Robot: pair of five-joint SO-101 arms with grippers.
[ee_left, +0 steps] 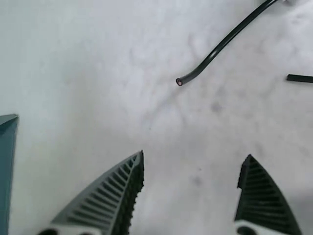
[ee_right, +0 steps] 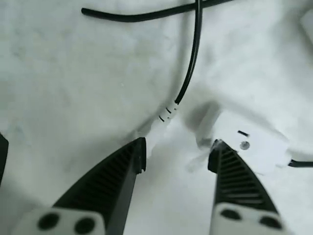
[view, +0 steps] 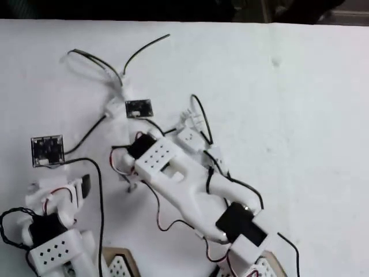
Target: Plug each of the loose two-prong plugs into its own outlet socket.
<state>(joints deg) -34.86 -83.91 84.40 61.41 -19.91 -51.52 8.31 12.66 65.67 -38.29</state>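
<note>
In the right wrist view the white plug (ee_right: 164, 122) lies flat on the worktop (ee_right: 73, 73), its long axis slanting from lower left to upper right of the frame; its black cable (ee_right: 191, 63) leaves toward the top edge, and its other end points down between the fingers, prongs not discernible. The right hand (ee_right: 178, 143) is spread wide and grips nothing; the plug's lower end sits just beside one fingertip. The socket block (ee_right: 249, 142) lies at centre right behind the other fingertip, a slot and a screw head facing up. A second cable (ee_right: 137, 15) crosses the top. The left hand (ee_left: 195, 156) also gapes, holding nothing, over bare worktop; a cut cable end (ee_left: 180, 82) lies above centre, a teal edge (ee_left: 7, 147) at far left.
</note>
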